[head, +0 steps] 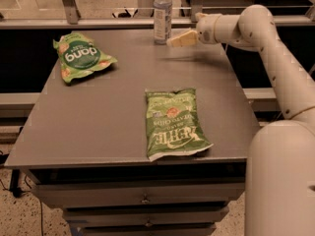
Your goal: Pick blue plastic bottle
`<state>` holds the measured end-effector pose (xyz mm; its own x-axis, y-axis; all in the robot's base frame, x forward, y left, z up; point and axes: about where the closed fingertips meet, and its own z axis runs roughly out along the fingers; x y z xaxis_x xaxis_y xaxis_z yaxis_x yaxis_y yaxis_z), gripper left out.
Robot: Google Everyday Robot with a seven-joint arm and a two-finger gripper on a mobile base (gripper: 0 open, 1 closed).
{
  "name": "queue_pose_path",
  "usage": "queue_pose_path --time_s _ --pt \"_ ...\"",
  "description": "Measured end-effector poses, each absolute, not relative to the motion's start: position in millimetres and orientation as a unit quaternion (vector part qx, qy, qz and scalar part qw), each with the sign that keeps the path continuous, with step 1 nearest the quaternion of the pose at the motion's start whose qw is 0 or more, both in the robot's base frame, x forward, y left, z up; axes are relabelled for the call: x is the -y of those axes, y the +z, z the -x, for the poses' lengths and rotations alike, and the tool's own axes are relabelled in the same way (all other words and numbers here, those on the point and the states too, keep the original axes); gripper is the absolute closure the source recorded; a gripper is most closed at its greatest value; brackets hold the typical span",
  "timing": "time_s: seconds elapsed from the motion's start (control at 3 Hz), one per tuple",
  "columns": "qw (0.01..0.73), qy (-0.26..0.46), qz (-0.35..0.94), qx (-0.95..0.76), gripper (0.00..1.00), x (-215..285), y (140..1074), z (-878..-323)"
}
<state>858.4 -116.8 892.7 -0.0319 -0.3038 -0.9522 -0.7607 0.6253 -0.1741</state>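
Observation:
The blue plastic bottle stands upright at the far edge of the grey table, clear and bluish with a white cap and a pale label band. My gripper is at the end of the white arm, which reaches in from the right. The gripper points left, just right of the bottle's base and slightly nearer to me. It holds nothing that I can see.
A green "dang" bag lies at the table's far left. A green Kettle chips bag lies near the front right. A rail runs behind the table, and drawers sit below its front edge.

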Motion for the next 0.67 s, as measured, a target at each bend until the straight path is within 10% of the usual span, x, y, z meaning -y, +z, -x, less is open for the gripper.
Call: queue_pose_path --time_s 0.67 --pt "0.573 0.151 0.444 -0.672 0.00 124.2 903.9 -829.6"
